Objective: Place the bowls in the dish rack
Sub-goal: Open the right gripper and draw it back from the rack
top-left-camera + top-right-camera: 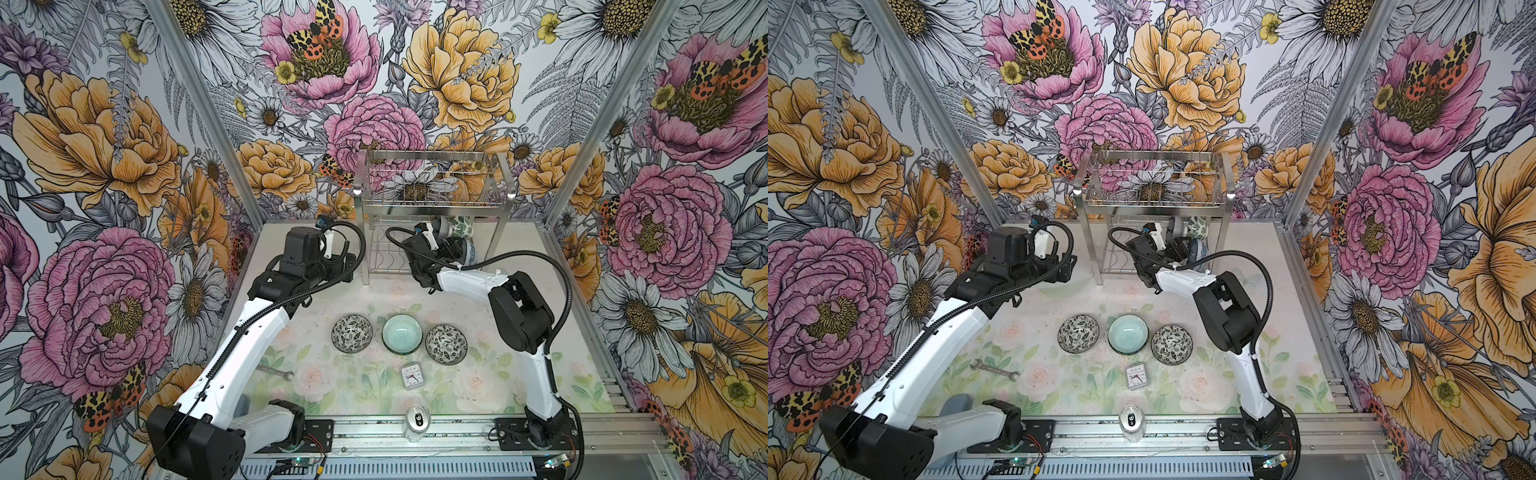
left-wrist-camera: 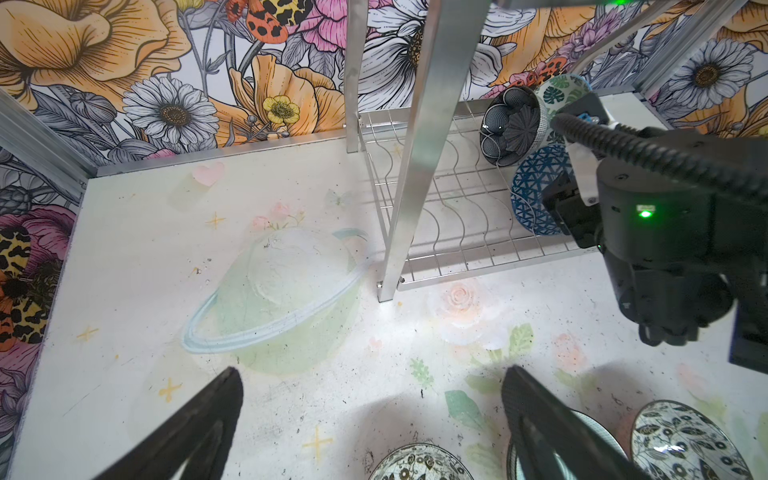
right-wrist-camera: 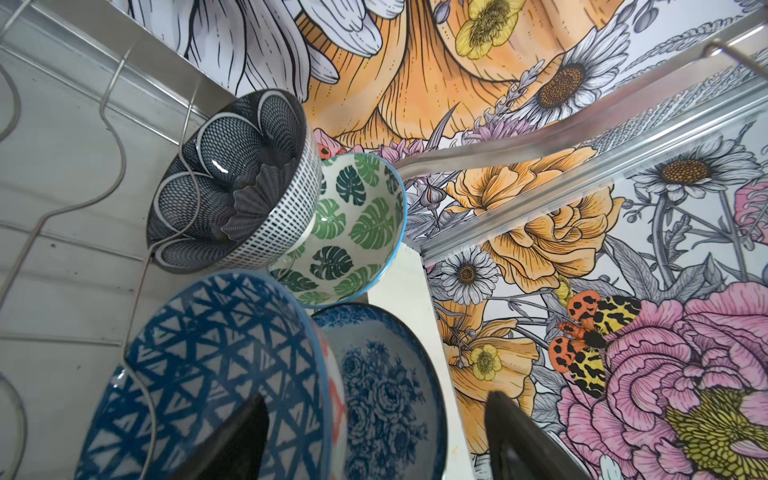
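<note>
A drink can (image 1: 417, 422) stands at the middle of the tabletop's (image 1: 332, 299) near edge. Just beyond it lies a small clock (image 1: 412, 377), and a wrench (image 1: 276, 371) lies toward the near left corner.

Across the middle, parallel to the near edge, three bowls sit upright with their mouths up. The left black-white leaf bowl (image 1: 352, 333), the pale teal bowl (image 1: 402, 334) and the right black-white leaf bowl (image 1: 446, 344) are close together, with bare tabletop all round the row.

The left gripper (image 2: 372, 371) hangs over bare tabletop left of the dish rack (image 1: 432, 205), its fingers spread wide and holding nothing.

The rack stands on four legs at the far edge, right of the middle. Four bowls stand on edge at the right end of its lower tier (image 2: 457, 232), their mouths facing the rack's left end. The blue triangle bowl (image 3: 208, 374) stands in front of the blue floral bowl (image 3: 382, 436). Farther back, the navy petal bowl (image 3: 232, 183) stands in front of the green-leaf bowl (image 3: 357, 224). The wavy slots left of them are bare.

The right gripper (image 3: 376, 397) is at the nearer pair with its fingers wide apart, one on each side. The outer finger is clear of the floral bowl's rim.
</note>
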